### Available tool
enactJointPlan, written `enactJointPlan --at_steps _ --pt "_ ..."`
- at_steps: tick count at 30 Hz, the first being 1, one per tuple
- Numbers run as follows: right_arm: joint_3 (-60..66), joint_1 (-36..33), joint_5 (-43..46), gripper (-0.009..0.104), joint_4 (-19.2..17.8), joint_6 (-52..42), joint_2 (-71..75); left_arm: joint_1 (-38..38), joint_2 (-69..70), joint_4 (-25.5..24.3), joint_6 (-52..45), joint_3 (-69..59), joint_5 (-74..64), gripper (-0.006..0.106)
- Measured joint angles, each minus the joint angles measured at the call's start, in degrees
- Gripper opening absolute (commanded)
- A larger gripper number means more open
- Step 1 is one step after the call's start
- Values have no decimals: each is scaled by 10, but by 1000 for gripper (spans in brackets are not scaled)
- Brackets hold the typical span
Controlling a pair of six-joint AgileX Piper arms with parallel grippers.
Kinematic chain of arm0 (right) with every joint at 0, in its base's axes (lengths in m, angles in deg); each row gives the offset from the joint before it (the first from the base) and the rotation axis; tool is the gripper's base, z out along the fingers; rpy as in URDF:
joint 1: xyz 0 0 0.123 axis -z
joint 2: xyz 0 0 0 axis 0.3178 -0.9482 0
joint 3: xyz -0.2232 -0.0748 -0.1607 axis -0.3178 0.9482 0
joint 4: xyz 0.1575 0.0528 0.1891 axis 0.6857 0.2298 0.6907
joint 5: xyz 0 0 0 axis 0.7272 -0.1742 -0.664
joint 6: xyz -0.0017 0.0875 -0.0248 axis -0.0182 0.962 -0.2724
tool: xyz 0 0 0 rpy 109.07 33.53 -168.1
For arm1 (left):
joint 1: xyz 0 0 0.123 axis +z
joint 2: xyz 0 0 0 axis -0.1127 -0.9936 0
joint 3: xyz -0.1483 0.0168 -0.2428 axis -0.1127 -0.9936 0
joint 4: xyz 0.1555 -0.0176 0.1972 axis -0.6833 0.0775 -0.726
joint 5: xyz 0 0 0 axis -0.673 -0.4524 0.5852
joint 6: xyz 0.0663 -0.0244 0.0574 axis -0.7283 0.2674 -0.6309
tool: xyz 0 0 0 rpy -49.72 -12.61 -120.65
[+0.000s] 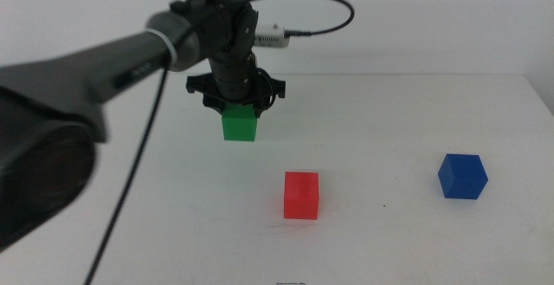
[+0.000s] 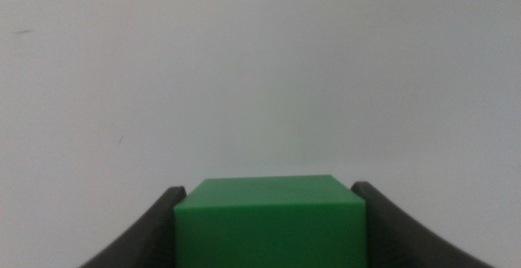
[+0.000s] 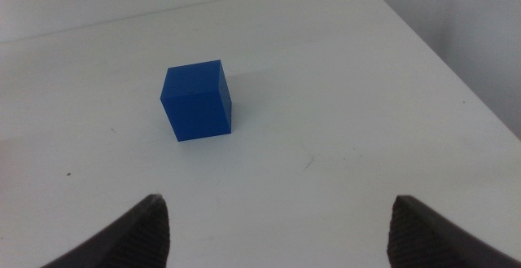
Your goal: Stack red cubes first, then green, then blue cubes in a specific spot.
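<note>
The green cube (image 1: 240,124) sits in the upper centre-left of the middle view, clasped from above by the left gripper (image 1: 235,105), whose arm (image 1: 95,68) reaches in from the left edge with a black cable (image 1: 130,194) hanging below it. The red cube (image 1: 301,195) rests on the white table (image 1: 398,250) just below the centre, well apart from the green one, and the blue cube (image 1: 461,177) lies at the right. In the left wrist view, the green cube (image 2: 269,223) fills the bottom centre, both dark jaws pressed against its sides, the left gripper (image 2: 269,243) grasping it. In the right wrist view, the blue cube (image 3: 195,100) stands alone left of centre on the table (image 3: 342,97), while the right gripper (image 3: 281,231) shows at the bottom edge with its jaws spread wide, holding nothing.
</note>
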Motion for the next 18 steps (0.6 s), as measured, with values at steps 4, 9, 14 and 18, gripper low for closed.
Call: enactJointPlan --at_steps 4,9,14,18 --pt "0 0 0 94 0 0 0 -34 95 -42 72 -112 37 -2" --pt "0 0 0 94 0 0 0 -110 170 -104 198 -194 45 -2" --pt "0 0 0 94 0 0 0 -178 177 -136 282 -197 8 -2" --pt "0 0 0 94 0 0 0 -208 172 -138 310 -198 14 -1"
